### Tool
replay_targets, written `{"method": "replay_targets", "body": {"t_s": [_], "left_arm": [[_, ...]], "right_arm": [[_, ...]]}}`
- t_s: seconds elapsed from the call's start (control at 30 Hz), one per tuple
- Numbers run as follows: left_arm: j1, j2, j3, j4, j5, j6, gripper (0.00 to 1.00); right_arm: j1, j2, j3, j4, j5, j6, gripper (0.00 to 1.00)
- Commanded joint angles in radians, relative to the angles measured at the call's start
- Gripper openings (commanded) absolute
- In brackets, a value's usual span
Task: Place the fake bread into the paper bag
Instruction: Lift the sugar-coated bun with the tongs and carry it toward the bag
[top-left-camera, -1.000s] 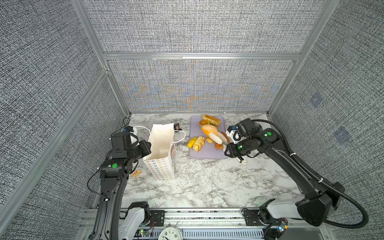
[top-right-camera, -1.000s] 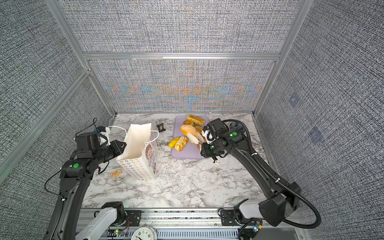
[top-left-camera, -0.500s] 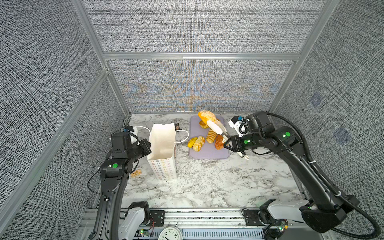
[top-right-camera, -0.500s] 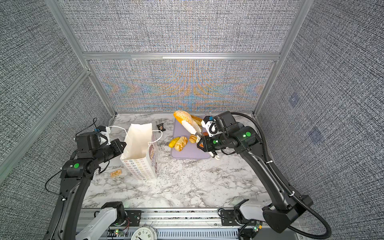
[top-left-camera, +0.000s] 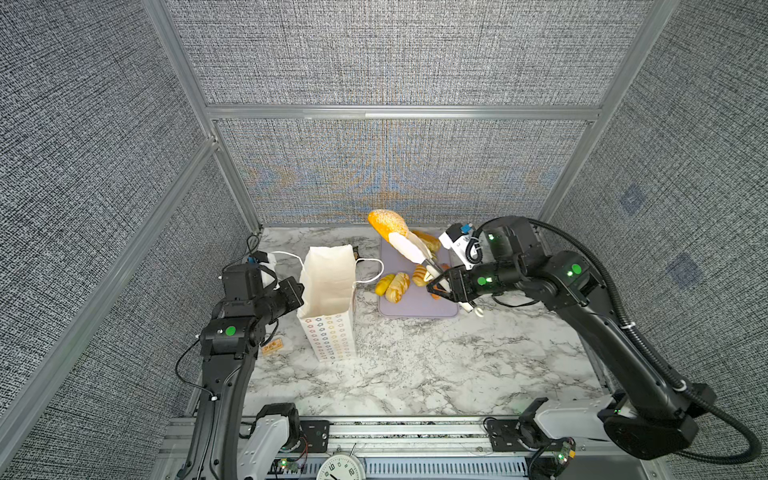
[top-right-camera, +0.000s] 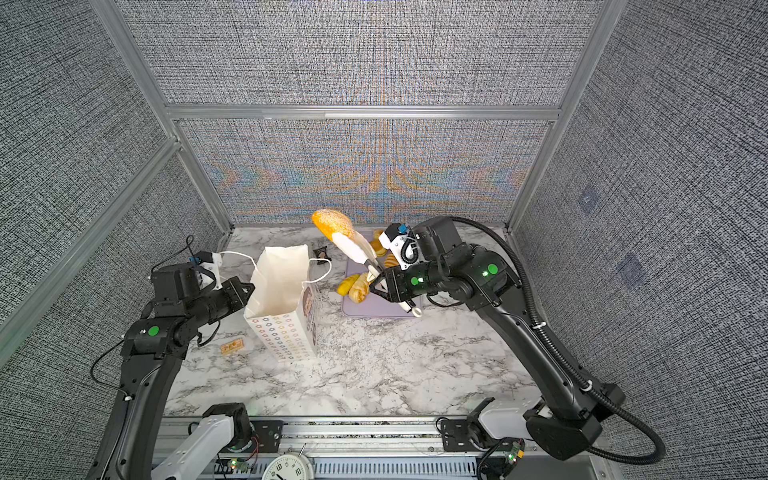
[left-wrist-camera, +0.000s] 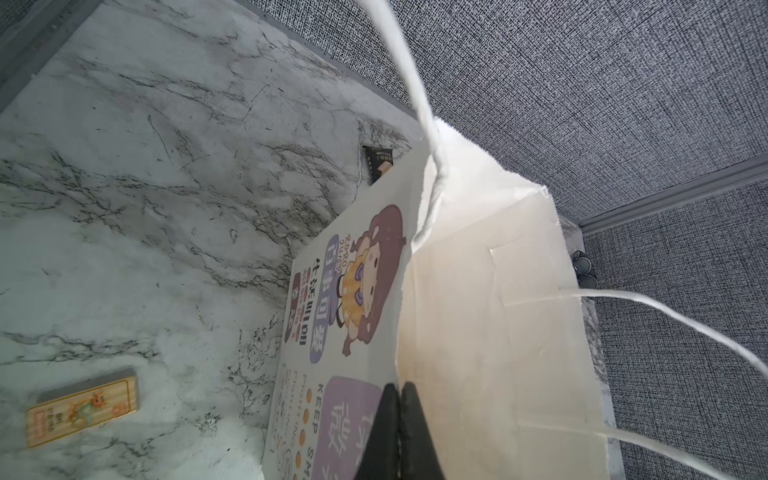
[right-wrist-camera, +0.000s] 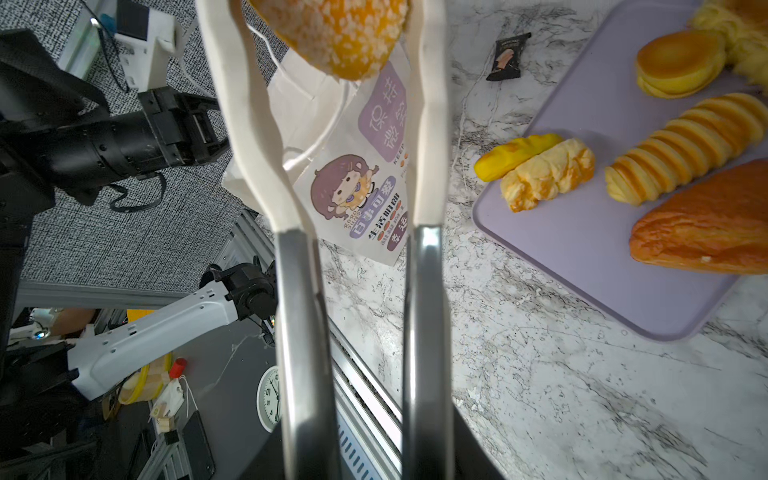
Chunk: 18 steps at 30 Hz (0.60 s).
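Note:
The white paper bag (top-left-camera: 328, 291) (top-right-camera: 282, 291) stands open at the left of the marble table. My left gripper (top-left-camera: 299, 291) (left-wrist-camera: 400, 386) is shut at its left rim (left-wrist-camera: 478, 311). My right gripper (top-left-camera: 436, 286) (top-right-camera: 376, 286) is shut on a pair of metal tongs (right-wrist-camera: 424, 332) with white tips. The tongs clamp a sugar-speckled golden piece of fake bread (top-left-camera: 388, 222) (right-wrist-camera: 336, 33) in the air above the tray's far left corner, right of the bag's mouth. Several more pieces of fake bread (top-left-camera: 397, 286) (right-wrist-camera: 548, 174) lie on the tray.
The flat lavender tray (top-left-camera: 415, 309) (right-wrist-camera: 602, 249) lies right of the bag. A small dark packet (top-left-camera: 356, 252) (left-wrist-camera: 378, 162) sits behind the bag, and a yellow card (top-left-camera: 272, 345) (left-wrist-camera: 83, 407) lies left of it. Textured walls close three sides.
My right arm has lifted the speckled bread in the tongs off the tray, up and toward the bag. The left gripper has closed on the bag's rim and the bag stands straighter.

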Motion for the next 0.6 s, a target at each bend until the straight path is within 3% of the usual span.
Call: {"method": "replay_targets", "body": {"t_s": [0.0, 0.57], "left_arm": [[0.002, -0.001, -0.005, 0.036, 0.025, -0.007, 0.02], [0.001, -0.006, -0.018, 0.048, 0.034, -0.015, 0.02]], "right_arm": [[0.038, 0.024, 0.047, 0.04, 0.013, 0.002, 0.38], [0.196, 0.174, 0.203, -0.003, 0.114, -0.015, 0.38]]}}
